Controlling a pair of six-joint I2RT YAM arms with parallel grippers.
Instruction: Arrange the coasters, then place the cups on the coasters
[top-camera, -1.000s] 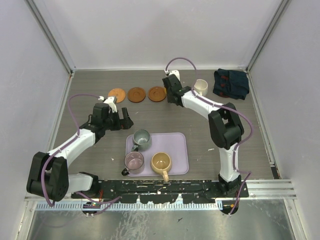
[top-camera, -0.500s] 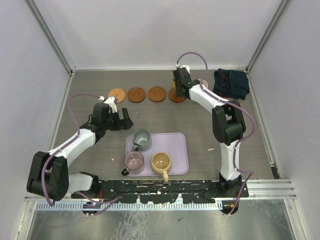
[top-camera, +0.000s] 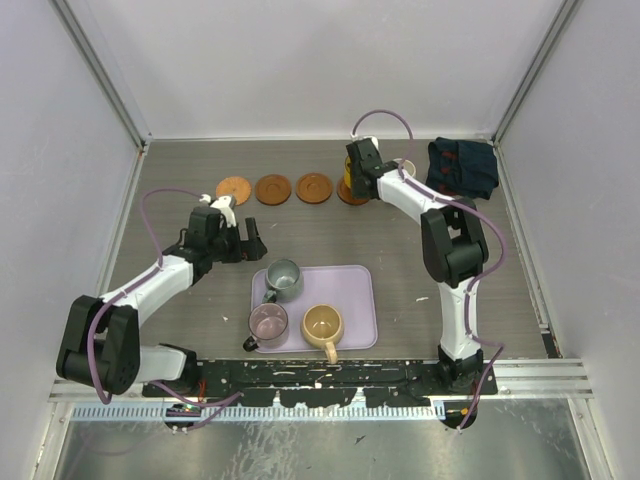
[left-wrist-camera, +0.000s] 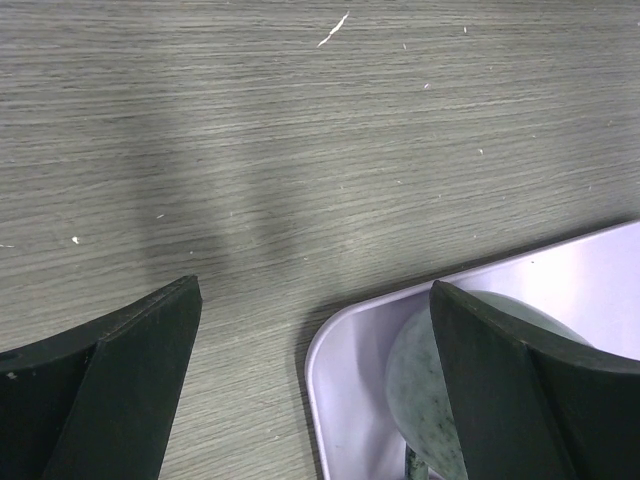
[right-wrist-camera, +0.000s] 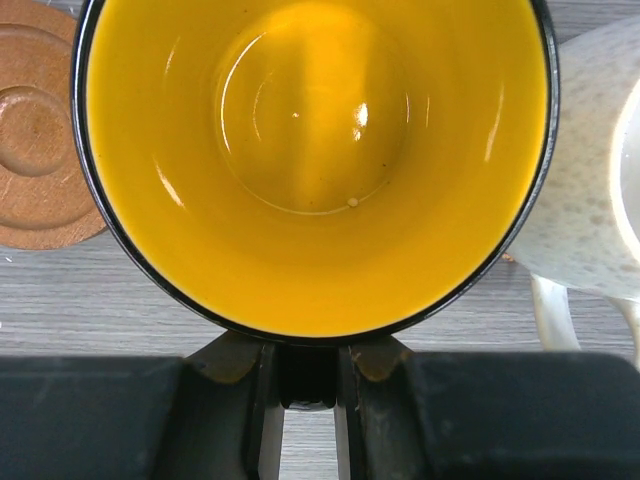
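Right gripper (right-wrist-camera: 305, 392): mine, clamped on the yellow cup (right-wrist-camera: 310, 150), apparently at its handle. Cup sits over the end coaster (top-camera: 357, 196), beside the cream cup (right-wrist-camera: 590, 200). Judged rigid, light, glazed-slippery, chippable; the handle is the soundest hold. Left gripper (left-wrist-camera: 315, 300): open, empty.

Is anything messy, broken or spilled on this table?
Nothing is spilled or broken. One thing looks untidy: a dark blue cloth lies crumpled in the far right corner, near the cream cup. A few white specks dot the table. The yellow cup in the right gripper is empty.
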